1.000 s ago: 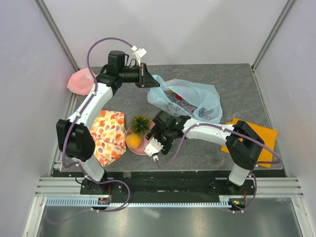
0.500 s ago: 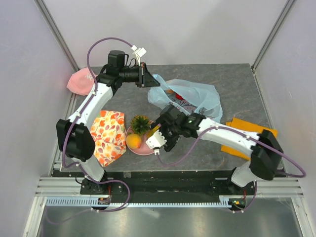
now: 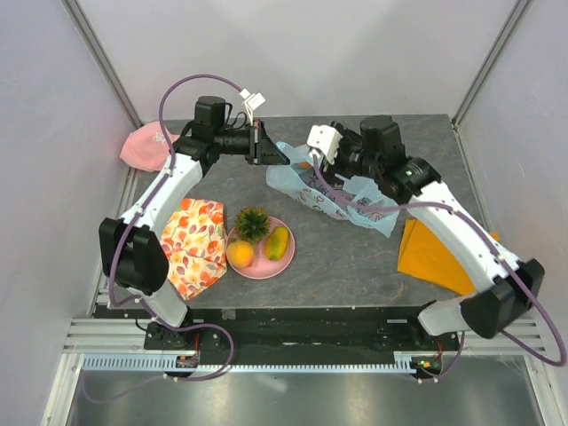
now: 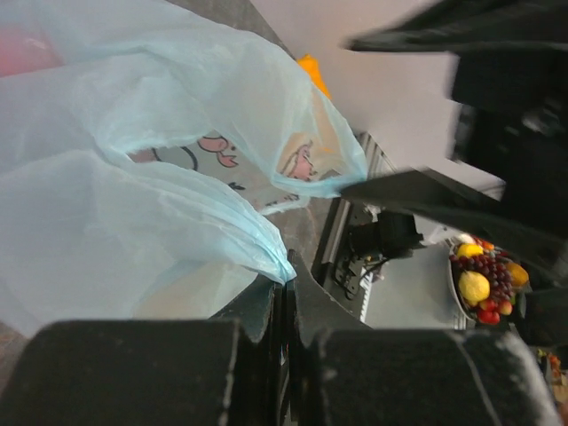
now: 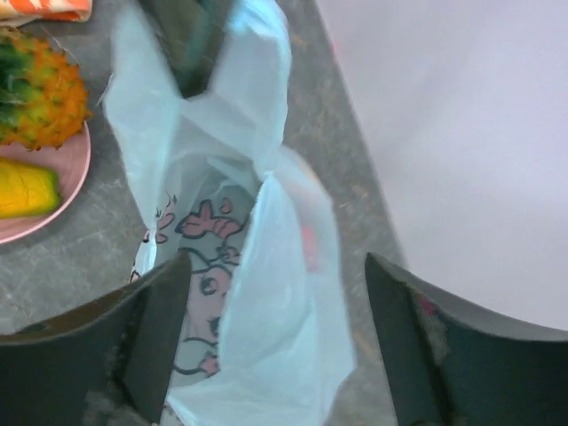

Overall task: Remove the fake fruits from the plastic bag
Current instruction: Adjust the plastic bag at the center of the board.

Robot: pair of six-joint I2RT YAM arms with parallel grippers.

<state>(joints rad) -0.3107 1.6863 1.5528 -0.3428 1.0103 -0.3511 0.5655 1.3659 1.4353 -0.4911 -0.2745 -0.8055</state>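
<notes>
Now that the mango (image 3: 277,242) lies on the pink plate (image 3: 263,272) beside the orange (image 3: 240,254) and the pineapple (image 3: 252,223), three fruits are out of the bag. A second ago the right arm was down at that plate; it has since swung away to the back of the table (image 3: 355,257). The plate sits just right of the flowered cloth (image 3: 195,244).

Further back, the left tool (image 3: 266,151) is pressed together on the rim of the blue bag (image 3: 373,211). It pinches the thin film and holds the mouth up, much as it did before. The right tool (image 5: 277,266) hangs over that open mouth with its fingers spread and nothing between them.

Inside the bag a reddish shape (image 5: 307,247) shows through the film; I cannot tell which fruit it is. I judge the bag is not yet emptied, so the next reach belongs in there. An orange cloth (image 3: 435,257) lies at the far right.
</notes>
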